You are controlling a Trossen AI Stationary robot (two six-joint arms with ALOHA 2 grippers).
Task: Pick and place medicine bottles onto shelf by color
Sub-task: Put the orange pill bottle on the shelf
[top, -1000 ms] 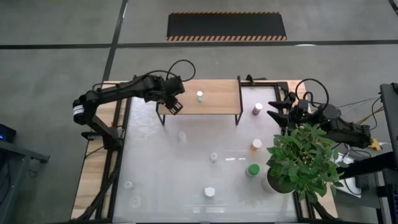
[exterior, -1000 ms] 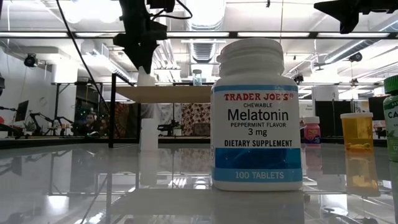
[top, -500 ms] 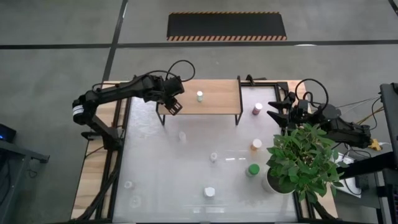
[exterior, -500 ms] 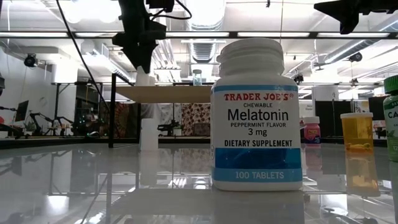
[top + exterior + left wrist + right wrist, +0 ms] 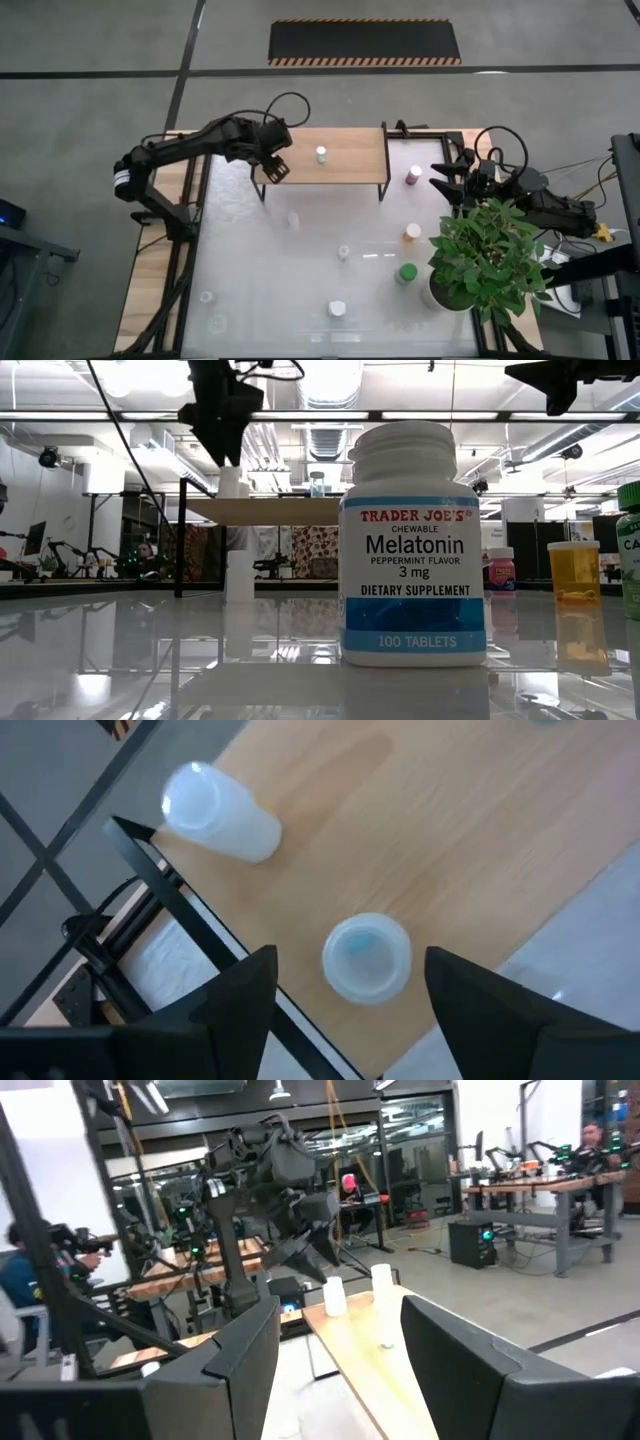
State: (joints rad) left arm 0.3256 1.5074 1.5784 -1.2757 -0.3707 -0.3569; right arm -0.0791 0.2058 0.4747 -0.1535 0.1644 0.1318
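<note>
The shelf (image 5: 335, 152) is a light-wood board on black legs at the table's far edge. My left gripper (image 5: 350, 1005) hovers open over the shelf's left end, pointing steeply down. A white bottle (image 5: 366, 958) stands upright on the board below it. The fingers stand on either side of the bottle's cap, apart from it. A second white bottle (image 5: 218, 812) stands nearby, and another (image 5: 321, 154) at the board's middle. In the low view my left gripper (image 5: 226, 452) hangs just above the bottle (image 5: 232, 483). My right gripper (image 5: 443, 181) waits open at the far right.
On the table stand a pink-maroon bottle (image 5: 413, 176), an orange one (image 5: 412, 232), a green one (image 5: 407, 272), a white melatonin bottle (image 5: 337, 309) and several clear ones (image 5: 343, 252). A potted plant (image 5: 485, 255) fills the right side, next to my right arm.
My left gripper has risen slightly off the white bottle at the shelf's left end. The bottle stays upright on the board.
</note>
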